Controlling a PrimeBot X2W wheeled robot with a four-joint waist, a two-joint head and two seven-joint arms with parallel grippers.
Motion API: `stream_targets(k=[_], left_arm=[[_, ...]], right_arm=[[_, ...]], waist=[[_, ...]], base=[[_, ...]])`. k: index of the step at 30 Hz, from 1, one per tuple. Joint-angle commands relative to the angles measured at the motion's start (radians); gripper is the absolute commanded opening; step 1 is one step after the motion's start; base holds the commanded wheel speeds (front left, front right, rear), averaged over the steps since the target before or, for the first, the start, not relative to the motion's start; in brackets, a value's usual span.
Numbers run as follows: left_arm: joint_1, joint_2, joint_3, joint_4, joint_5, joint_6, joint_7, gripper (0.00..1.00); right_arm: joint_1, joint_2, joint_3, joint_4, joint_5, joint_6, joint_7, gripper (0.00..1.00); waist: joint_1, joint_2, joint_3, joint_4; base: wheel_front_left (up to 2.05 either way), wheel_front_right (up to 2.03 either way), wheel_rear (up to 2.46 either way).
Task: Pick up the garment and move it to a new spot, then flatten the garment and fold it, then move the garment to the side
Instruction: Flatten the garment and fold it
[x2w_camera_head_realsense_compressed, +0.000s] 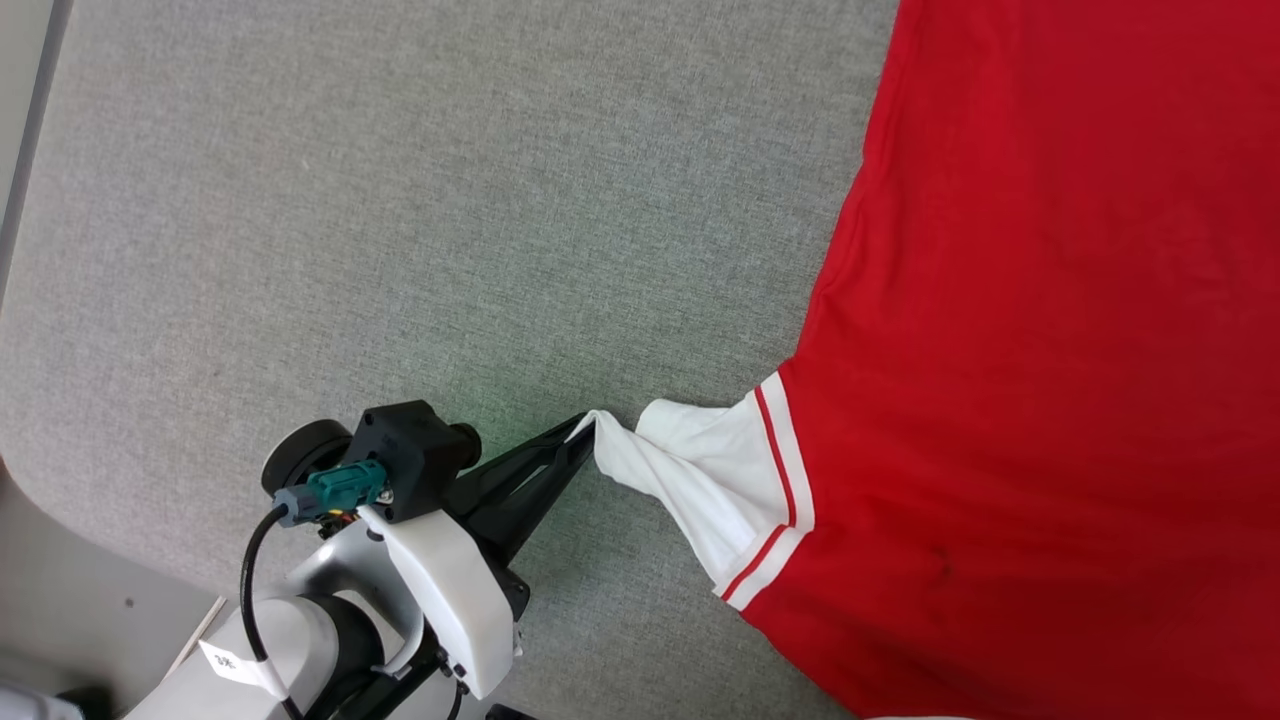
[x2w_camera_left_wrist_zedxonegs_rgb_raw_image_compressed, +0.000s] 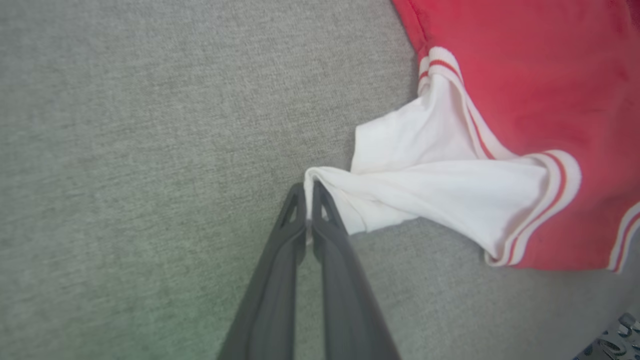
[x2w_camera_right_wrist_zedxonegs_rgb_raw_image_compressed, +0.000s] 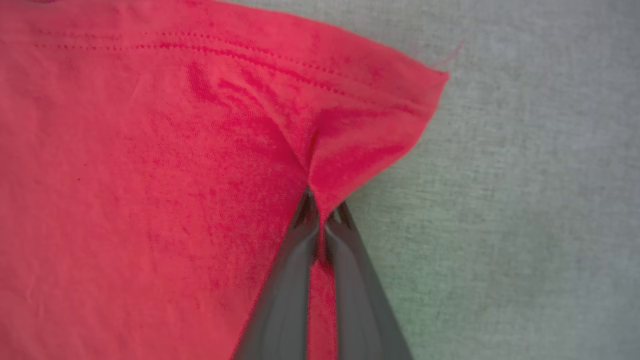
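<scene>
Furthest left of the garment, our white-shelled left forearm (x2w_camera_head_realsense_compressed: 440, 575), with its teal plug (x2w_camera_head_realsense_compressed: 345, 487) and black cable (x2w_camera_head_realsense_compressed: 250, 590), reaches across the grey woven-fabric surface (x2w_camera_head_realsense_compressed: 400, 200) toward the shirt. At its end our left gripper (x2w_camera_head_realsense_compressed: 585, 428) has its two long dark fingers pressed together on the outer tip of the garment's white short sleeve (x2w_camera_head_realsense_compressed: 700, 470). The left wrist view shows the same grip, the left gripper (x2w_camera_left_wrist_zedxonegs_rgb_raw_image_compressed: 308, 194) closed tight on a bunched fold of white cloth (x2w_camera_left_wrist_zedxonegs_rgb_raw_image_compressed: 425, 175). The sleeve is drawn out to a point away from the red body, twisted and creased along its length. Where the sleeve meets the body we see the red-and-white striped trim (x2w_camera_head_realsense_compressed: 785, 470), and in the wrist view the trim (x2w_camera_left_wrist_zedxonegs_rgb_raw_image_compressed: 555, 185) curls over itself. To the right of it, the red jersey garment (x2w_camera_head_realsense_compressed: 1050, 350) lies spread flat on the grey surface, running off the right edge and the top of the head view; its left edge slants up from the sleeve. In the right wrist view our right gripper (x2w_camera_right_wrist_zedxonegs_rgb_raw_image_compressed: 320, 212) is closed on the red fabric (x2w_camera_right_wrist_zedxonegs_rgb_raw_image_compressed: 150, 175) just below a stitched hem corner (x2w_camera_right_wrist_zedxonegs_rgb_raw_image_compressed: 425, 85). The cloth puckers into a ridge between the fingers, and bare grey surface (x2w_camera_right_wrist_zedxonegs_rgb_raw_image_compressed: 525, 200) lies to the right of that corner.
</scene>
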Motion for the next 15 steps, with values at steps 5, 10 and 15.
stream_targets(k=[5,10,15], left_arm=[[0.01,-0.01,0.015,0.03,-0.026,0.016,-0.016,0.0],[0.036,-0.005,0.017,0.058,-0.04,0.024,-0.021,0.0],[0.075,-0.001,0.014,0.091,-0.054,0.038,-0.027,0.0]], right_arm=[[0.152,0.003,0.008,0.042,0.021,-0.001,-0.022,0.0],[0.271,0.014,0.014,0.036,0.061,-0.001,-0.05,0.0],[0.424,0.024,0.028,0.019,0.12,-0.001,-0.088,0.0]], waist=[[0.0,0.0,-0.108,-0.055],[0.0,0.0,-0.199,-0.104],[0.0,0.0,-0.301,-0.16]], base=[[0.0,0.0,0.0],[0.0,0.0,0.0],[0.0,0.0,0.0]])
